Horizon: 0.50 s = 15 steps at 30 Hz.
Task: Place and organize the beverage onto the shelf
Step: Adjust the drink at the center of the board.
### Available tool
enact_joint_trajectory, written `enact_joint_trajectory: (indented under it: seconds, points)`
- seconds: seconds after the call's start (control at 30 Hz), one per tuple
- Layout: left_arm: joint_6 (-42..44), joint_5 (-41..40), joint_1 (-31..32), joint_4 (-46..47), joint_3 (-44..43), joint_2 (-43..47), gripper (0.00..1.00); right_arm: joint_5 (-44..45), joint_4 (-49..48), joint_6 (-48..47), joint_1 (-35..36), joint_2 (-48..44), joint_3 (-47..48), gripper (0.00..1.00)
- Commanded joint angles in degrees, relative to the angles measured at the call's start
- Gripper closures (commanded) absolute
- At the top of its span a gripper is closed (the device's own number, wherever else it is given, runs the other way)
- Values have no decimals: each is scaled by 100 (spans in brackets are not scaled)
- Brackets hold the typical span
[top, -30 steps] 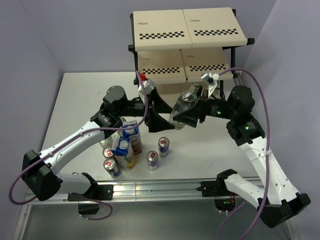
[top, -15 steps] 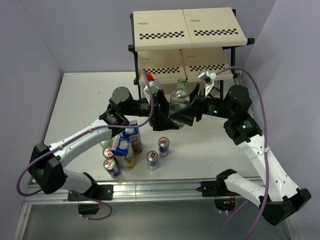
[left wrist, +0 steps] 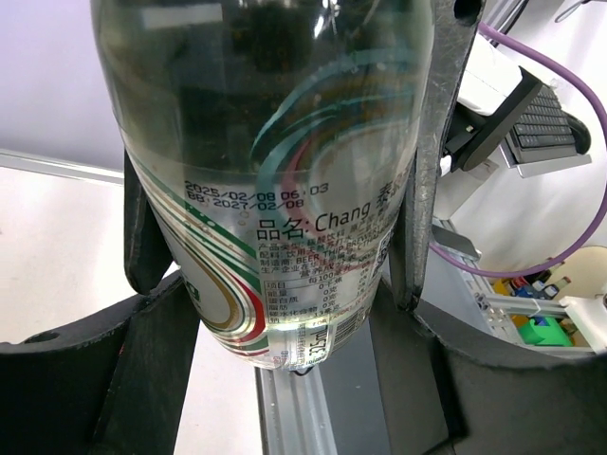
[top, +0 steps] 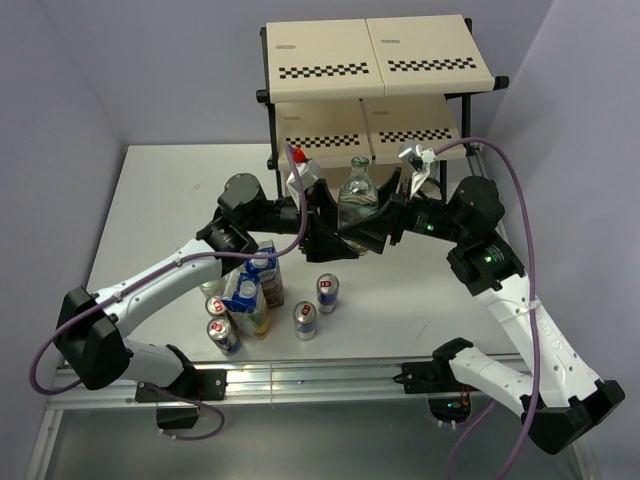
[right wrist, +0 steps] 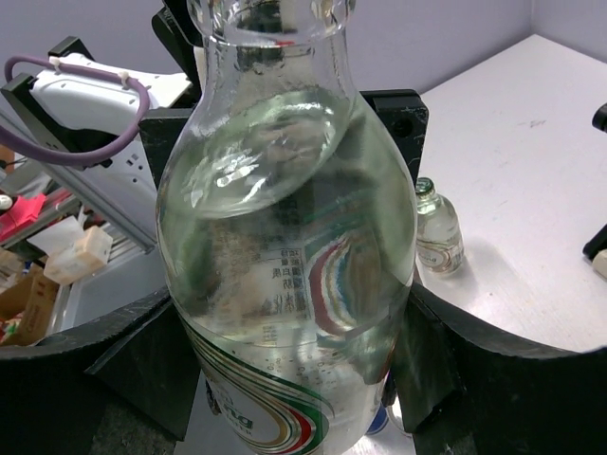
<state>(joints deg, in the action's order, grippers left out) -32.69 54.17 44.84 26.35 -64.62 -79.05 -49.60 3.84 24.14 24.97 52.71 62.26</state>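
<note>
Holding: one clear glass bottle (top: 357,195), upright, carried above the table (top: 150,200) by both arms at once.
Bottle position: in front of the shelf (top: 375,60), about level with its lower boards and not on any tier; neck up, with a printed label of green, red and gold curves.
Left gripper (top: 325,228): jaws closed on the bottle's lower body; in the left wrist view, the left gripper (left wrist: 275,237) has a black finger (left wrist: 142,227) pressed against each side of the label.
Right gripper (top: 378,225): jaws clamped on the same bottle from the opposite side; in the right wrist view, the right gripper (right wrist: 285,322) hugs the wide part below the shoulder.
Shelf: cream boards, black frame, checkered front strips; it stands at the table's far edge.
Cartons (top: 243,292): two, white-capped, touching each other, on the table beside the left arm.
Cans (top: 306,318): blue and silver, upright, scattered near the cartons; at least three show clearly.
Second bottle (right wrist: 438,227): small, clear, upright on the table, seen past the right fingers.
</note>
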Motion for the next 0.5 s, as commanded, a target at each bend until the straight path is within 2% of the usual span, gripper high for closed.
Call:
enact_joint_trajectory:
  seconds: [0.0, 0.17, 0.27, 0.47]
  points:
    - [333, -267, 95, -25, -7, 240, 100, 372, -1025, 20, 87, -252, 85, 44]
    - [342, -311, 95, 72, 63, 320, 100, 311, -1306, 82, 87, -357, -47, 38]
    - [307, -293, 95, 133, 64, 293, 100, 241, -1605, 152, 87, -489, -205, 29]
    - [272, -302, 95, 248, 99, 258, 100, 294, -1667, 117, 87, -621, -276, 17]
